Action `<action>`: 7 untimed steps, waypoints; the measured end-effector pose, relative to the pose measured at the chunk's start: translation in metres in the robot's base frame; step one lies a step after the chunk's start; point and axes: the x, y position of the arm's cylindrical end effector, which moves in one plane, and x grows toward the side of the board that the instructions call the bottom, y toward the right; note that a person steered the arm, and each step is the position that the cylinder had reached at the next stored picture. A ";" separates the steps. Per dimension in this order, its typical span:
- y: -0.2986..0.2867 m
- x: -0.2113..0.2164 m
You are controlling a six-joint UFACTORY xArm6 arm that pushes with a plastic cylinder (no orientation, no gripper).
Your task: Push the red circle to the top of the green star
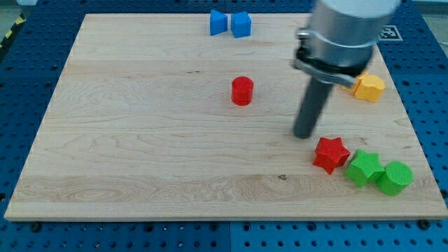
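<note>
On a pale wooden board (140, 140) over a blue pegboard, the red circle (242, 91) sits mid-frame, well left of my bare tip (304, 135), with the green star (364, 168) at lower right.

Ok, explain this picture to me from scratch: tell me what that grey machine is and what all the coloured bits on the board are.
The grey cylinder is the end of a robot arm. It has no hand, only a dark rod, and my tip slides along the wooden board to push blocks. Nothing is held. There is just one camera, looking down at the board at a slant.

The red circle sits near the middle, to the left of my tip and apart from it. Just below and right of my tip is a red star, then the green star and a green circle. Two blue blocks lie at the top, and two yellow blocks at the right.
</note>
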 end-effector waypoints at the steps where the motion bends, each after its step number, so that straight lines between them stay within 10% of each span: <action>1: -0.081 -0.027; 3: -0.140 -0.115; 7: 0.000 -0.079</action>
